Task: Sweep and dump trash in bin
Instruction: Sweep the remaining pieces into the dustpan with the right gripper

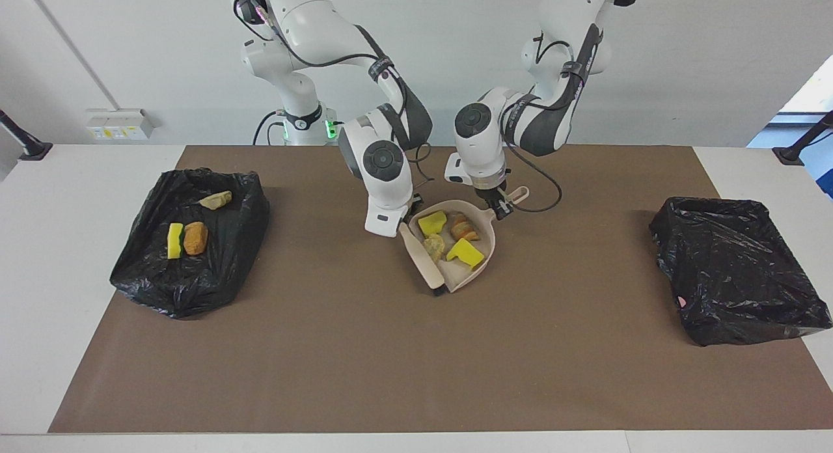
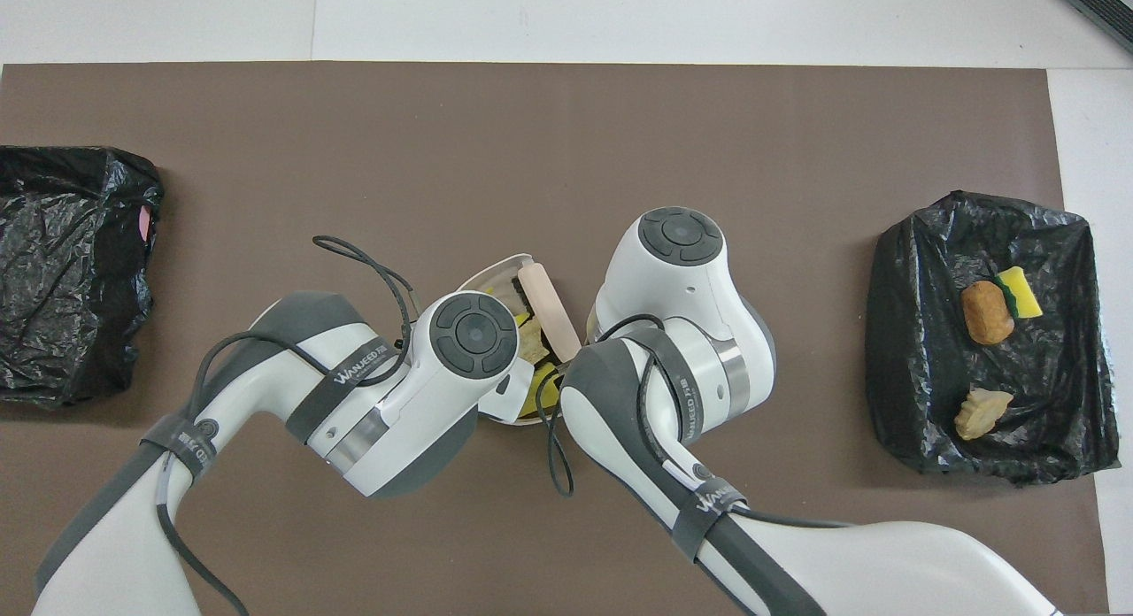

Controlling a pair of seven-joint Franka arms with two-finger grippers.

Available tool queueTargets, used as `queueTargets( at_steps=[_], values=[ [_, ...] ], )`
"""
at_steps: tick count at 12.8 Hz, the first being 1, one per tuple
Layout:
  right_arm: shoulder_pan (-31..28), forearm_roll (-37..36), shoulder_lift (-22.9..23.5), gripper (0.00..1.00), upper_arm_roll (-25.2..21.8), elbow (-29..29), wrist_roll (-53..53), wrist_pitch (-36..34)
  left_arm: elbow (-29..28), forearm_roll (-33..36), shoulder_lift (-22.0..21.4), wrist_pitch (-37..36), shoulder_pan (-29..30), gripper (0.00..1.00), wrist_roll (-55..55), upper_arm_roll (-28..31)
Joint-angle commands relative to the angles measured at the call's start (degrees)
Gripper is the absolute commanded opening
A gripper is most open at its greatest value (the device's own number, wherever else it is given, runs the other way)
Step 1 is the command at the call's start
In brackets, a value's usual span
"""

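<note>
Brush (image 1: 422, 261) flush on dustpan (image 1: 480, 261) open edge, right claw (image 1: 402, 226) gripping it; left claw (image 1: 500, 209) clamps pan handle. Trash: four in pan (image 1: 465, 252), three in bag (image 1: 189, 238); second bag (image 1: 735, 271). Desk (image 1: 390, 362) roomy all round.
</note>
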Motion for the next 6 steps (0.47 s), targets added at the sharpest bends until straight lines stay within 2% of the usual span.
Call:
queueTargets(
  at_steps=[1, 3, 6],
  values=[
    [-0.8, 1.3, -5.6, 0.0, 0.2, -0.6, 8.1, -2.8, -1.3, -0.2, -1.8, 0.0, 1.2, 0.0, 5.8, 0.0],
    [-0.8, 0.1, -8.4, 0.0, -0.3, -0.6, 14.5, -3.7, -1.2, -0.2, -3.3, 0.0, 1.1, 0.0, 8.8, 1.1],
    [-2.2, -5.5, -9.9, 0.0, -0.4, -0.9, 16.3, -5.0, -1.9, -0.2, -8.1, -0.5, 1.1, 0.0, 14.1, 4.3]
  ],
)
